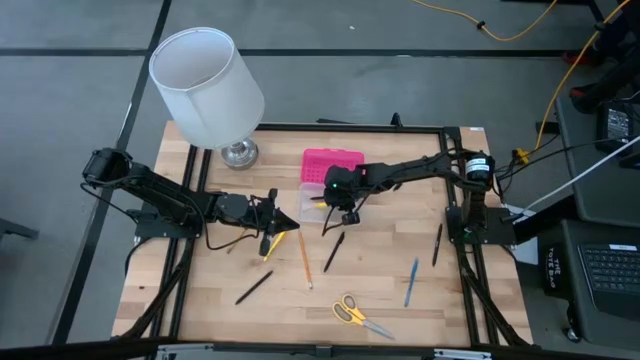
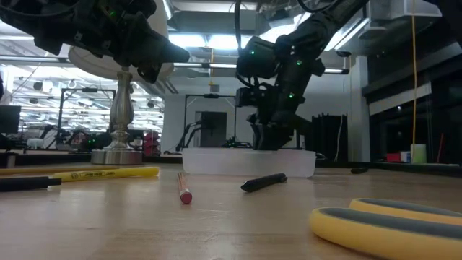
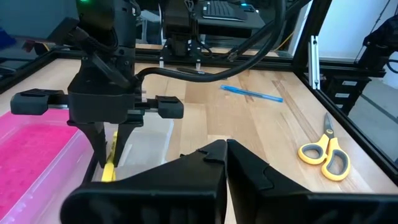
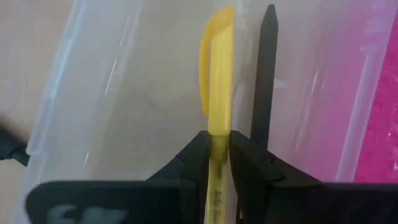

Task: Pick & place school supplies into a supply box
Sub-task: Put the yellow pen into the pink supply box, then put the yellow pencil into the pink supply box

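The right gripper (image 4: 219,155) hangs inside the clear box (image 1: 312,197), its fingers (image 4: 194,158) narrow, clasping a yellow pen (image 4: 217,68) that lies along the box floor beside a black pen (image 4: 264,74). The pink lid (image 1: 333,163) lies open behind. The left gripper (image 1: 288,226) waits over the table (image 1: 390,310) left of the box, fingers closed on nothing. Scissors (image 1: 358,314) lie near the front edge.

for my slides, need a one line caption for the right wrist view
Right gripper lowers a yellow pen into the clear supply box, beside a black pen already inside.
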